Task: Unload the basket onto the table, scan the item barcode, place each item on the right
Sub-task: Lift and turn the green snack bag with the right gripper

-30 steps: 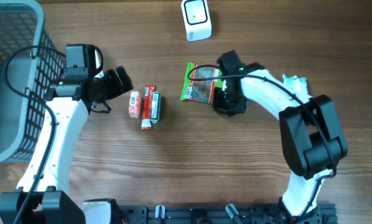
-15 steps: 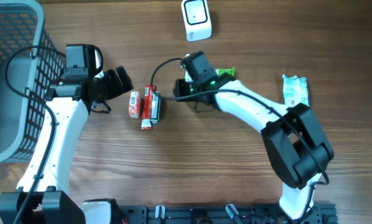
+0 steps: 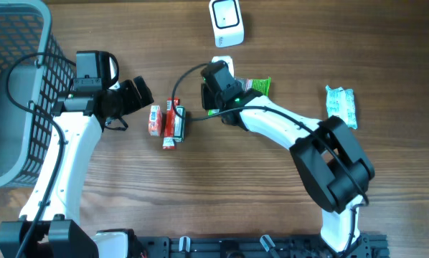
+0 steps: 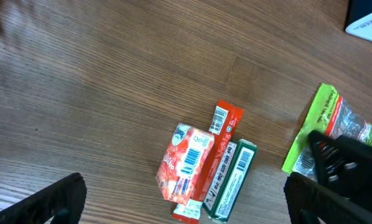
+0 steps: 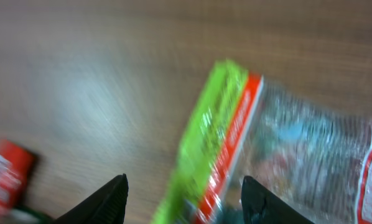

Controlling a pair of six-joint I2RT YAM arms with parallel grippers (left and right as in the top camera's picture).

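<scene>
A green-edged snack bag (image 3: 258, 86) with a clear window lies below the white scanner (image 3: 226, 21), mostly hidden under my right arm. My right gripper (image 3: 220, 100) hovers over its left end. In the right wrist view the bag (image 5: 223, 124) is blurred, and its green edge lies between the parted fingers of the open gripper (image 5: 186, 200). My left gripper (image 3: 137, 95) stands wide open just left of an orange pouch (image 4: 186, 163), a red stick pack (image 4: 221, 124) and a green box (image 4: 233, 183). All three show barcodes, and nothing is between its fingers (image 4: 55, 200).
A grey mesh basket (image 3: 13, 93) fills the far left. A pale teal packet (image 3: 341, 106) lies at the right. The orange pouch (image 3: 154, 120), red stick pack (image 3: 171, 118) and green box (image 3: 181, 123) cluster between the two grippers.
My right arm swung left across the green bag, from its right side to its left end, and the jaws widened. The left arm stayed still.
</scene>
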